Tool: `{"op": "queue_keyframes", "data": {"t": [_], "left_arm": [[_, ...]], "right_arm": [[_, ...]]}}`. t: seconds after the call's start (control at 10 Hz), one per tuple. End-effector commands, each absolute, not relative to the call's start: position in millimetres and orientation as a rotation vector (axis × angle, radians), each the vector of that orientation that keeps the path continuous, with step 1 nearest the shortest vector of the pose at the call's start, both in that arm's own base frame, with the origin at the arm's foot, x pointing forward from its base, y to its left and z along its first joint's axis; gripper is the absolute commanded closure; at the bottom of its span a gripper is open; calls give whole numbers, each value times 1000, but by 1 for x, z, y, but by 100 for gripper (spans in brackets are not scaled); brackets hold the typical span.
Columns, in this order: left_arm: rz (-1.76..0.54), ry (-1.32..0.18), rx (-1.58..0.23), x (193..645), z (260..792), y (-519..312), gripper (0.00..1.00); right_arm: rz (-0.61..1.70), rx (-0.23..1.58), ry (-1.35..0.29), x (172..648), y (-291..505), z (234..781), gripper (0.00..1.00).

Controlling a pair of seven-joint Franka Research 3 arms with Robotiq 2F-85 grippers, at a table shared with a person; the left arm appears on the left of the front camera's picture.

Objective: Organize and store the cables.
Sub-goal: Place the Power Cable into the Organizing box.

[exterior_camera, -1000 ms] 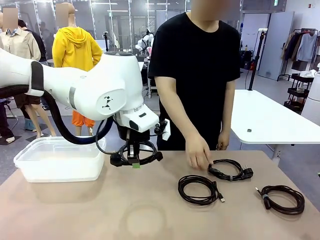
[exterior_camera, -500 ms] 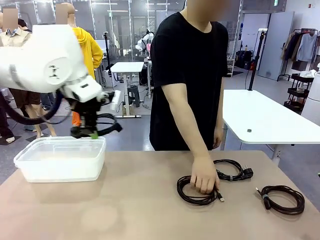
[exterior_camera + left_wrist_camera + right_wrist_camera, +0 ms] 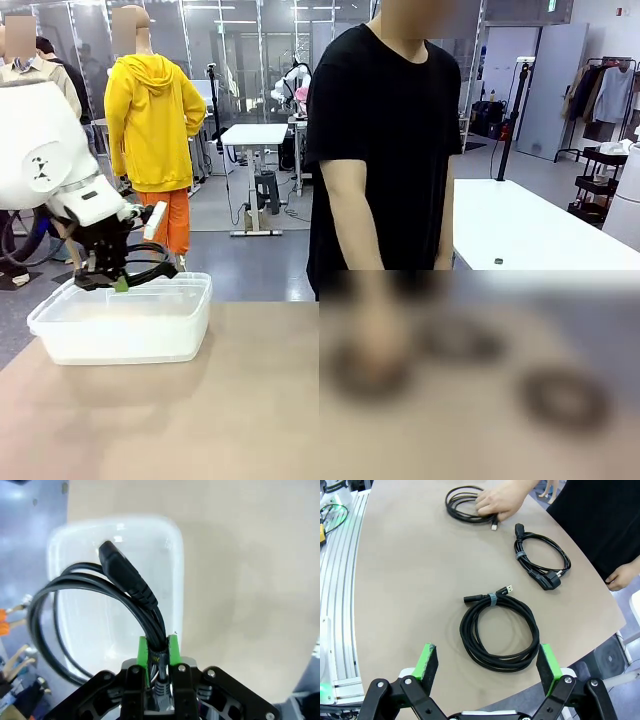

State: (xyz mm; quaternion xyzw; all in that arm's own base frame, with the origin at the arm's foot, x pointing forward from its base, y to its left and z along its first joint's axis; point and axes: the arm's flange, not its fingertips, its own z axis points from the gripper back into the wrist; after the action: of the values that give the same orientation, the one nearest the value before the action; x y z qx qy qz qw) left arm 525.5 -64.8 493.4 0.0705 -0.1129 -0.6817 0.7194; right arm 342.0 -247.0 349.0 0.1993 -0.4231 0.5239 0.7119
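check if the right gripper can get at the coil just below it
Probably yes. The right gripper hangs open over the nearest coil, with bare table around it and nothing between. The person's hand rests on a farther coil, well clear.

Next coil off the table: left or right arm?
Right. The right hand is open, hovering over a coiled cable on the table; the left hand is shut on a second cable above the bin.

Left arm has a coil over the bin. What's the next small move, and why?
Probably lower the left gripper, then open it: it is shut on the cable coil, which hangs directly over the clear bin, so it should drop inside.
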Motion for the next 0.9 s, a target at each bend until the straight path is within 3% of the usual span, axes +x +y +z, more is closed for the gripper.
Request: {"op": "queue_keyframes", "data": {"t": [0.0, 0.3, 0.6, 0.7, 0.8], "left_arm": [[-1490, -246, 138, 552, 481, -48, 82], [-1398, -193, 74, 594, 448, -21, 82], [-1359, -146, 29, 607, 431, -10, 82], [-1358, -139, 28, 612, 427, -10, 77], [-1345, -122, 27, 610, 425, -10, 61]], "right_arm": [[1156, 442, -915, 340, -244, 352, 0], [1156, 442, -915, 340, -244, 352, 0], [1156, 442, -915, 340, -244, 352, 0], [1156, 442, -915, 340, -244, 352, 0], [1156, 442, -915, 340, -244, 352, 0]]}}
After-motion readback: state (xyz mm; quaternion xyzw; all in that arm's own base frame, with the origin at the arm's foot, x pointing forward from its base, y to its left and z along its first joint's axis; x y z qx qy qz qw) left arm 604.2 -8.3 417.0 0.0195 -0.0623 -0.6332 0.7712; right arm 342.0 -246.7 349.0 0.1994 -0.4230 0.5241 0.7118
